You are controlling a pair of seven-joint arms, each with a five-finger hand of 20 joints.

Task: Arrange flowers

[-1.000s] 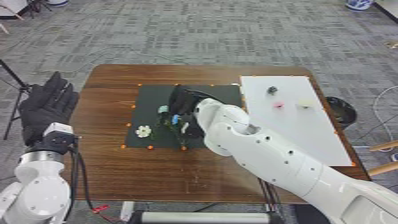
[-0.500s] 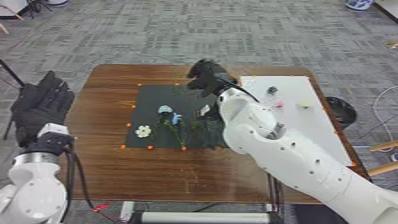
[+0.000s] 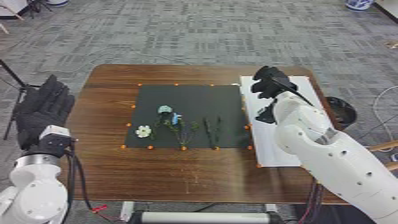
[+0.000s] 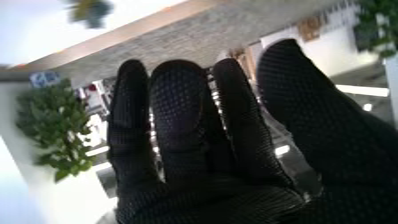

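In the head view my right hand (image 3: 274, 84) is over the far part of the white sheet, open, with nothing seen in it. My left hand (image 3: 44, 107) is open beside the table's left edge. On the dark mat lie a white flower (image 3: 143, 131), a pale blue-green flower (image 3: 164, 109), a blue flower (image 3: 176, 119) and green stems (image 3: 212, 131). The right wrist view has my right hand (image 4: 200, 130) with fingers straight, and beyond them a blurred yellow-green thing (image 4: 91, 10) on the white sheet.
The dark mat (image 3: 200, 95) lies at the table's middle, with the white sheet (image 3: 275, 157) to its right. Orange dots line both. A dark round container (image 3: 341, 113) stands off the table's right edge.
My right hand has moved right, from the dark mat across its right edge to above the white sheet, uncovering the green stems. My left hand has stayed almost in place.
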